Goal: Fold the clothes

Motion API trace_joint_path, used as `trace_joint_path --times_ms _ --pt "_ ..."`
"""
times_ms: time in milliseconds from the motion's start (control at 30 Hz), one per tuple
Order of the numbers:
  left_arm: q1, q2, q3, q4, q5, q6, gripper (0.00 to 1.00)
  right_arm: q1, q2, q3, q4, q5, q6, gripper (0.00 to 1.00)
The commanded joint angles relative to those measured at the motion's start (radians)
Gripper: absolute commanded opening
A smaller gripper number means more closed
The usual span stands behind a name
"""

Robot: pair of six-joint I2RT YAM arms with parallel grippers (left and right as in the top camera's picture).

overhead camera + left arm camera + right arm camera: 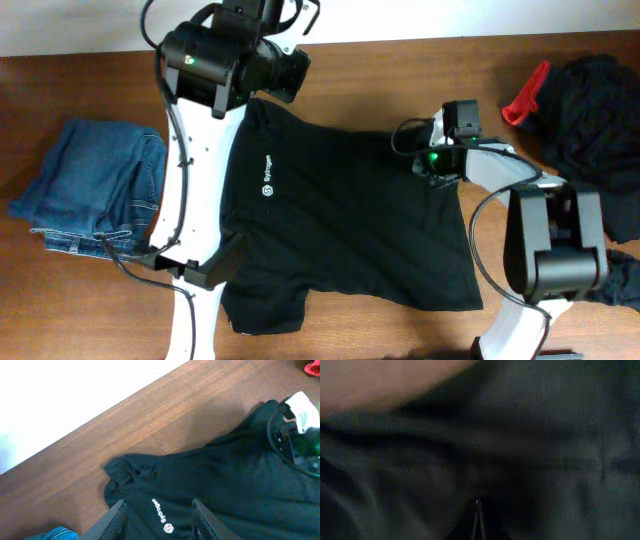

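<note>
**Now — a soft shirt lying flat, waiting on a good grip**

Over at the left edge, a pair of jeans (95, 185) is sitting bunched on the table (400, 60), just beside the shirt's sleeve and not part of the job.

Next along, the left gripper (158, 505) is hovering above the chest of the shirt (340, 230). Its fingers are standing well apart and holding nothing, with the white logo (162, 516) showing between them.

The shirt itself is lying spread out across the middle of the table, collar towards the left. It is looking light, limp and thin, so it is likely going to sag and drag rather than hold any shape. A pinch at a hem, shoulder seam or sleeve edge is probably going to serve better than a grab at the flat middle.

Towards the right, the right gripper (478, 507) is pressing into the shirt's far edge with its fingers closed tight together. Whether a fold of cloth is caught between them cannot be told, the view being too dark.

Furthest right, a pile of black clothes (590, 100) is waiting beside something red (525, 95).
</note>
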Motion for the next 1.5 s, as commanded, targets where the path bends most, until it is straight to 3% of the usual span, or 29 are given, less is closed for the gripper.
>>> trace_joint_path --times_ms 0,267,600,733,767,867,900,1133,1467 --pt "-0.001 -0.024 0.008 -0.011 -0.018 -0.016 0.42 -0.003 0.087 0.012 0.049 0.115 0.008 0.04" --pt "0.0 -0.024 0.008 -0.005 -0.019 -0.016 0.42 -0.047 0.189 0.105 0.074 0.259 0.006 0.04" --pt "0.0 -0.024 0.008 -0.003 -0.079 -0.017 0.43 -0.093 0.225 0.297 0.072 0.225 -0.071 0.04" --pt "0.01 -0.024 0.008 -0.005 -0.098 -0.018 0.49 -0.093 0.225 0.375 -0.012 0.202 -0.102 0.04" --pt "0.014 -0.024 0.008 -0.012 -0.117 -0.028 0.49 -0.094 0.224 0.401 -0.056 0.188 -0.107 0.09" --pt "0.032 -0.043 0.008 -0.022 -0.153 -0.043 0.51 -0.097 0.207 0.506 -0.221 0.133 -0.135 0.42" --pt "0.041 -0.055 0.008 -0.022 -0.154 -0.043 0.52 -0.099 0.195 0.542 -0.28 0.115 -0.137 0.47" --pt "0.12 -0.209 0.003 -0.022 -0.143 -0.043 0.6 -0.101 0.057 0.729 -0.596 0.032 -0.185 0.52" --pt "0.257 -0.545 -0.139 -0.022 -0.073 -0.079 0.72 -0.1 -0.329 0.735 -0.826 0.021 -0.183 0.57"
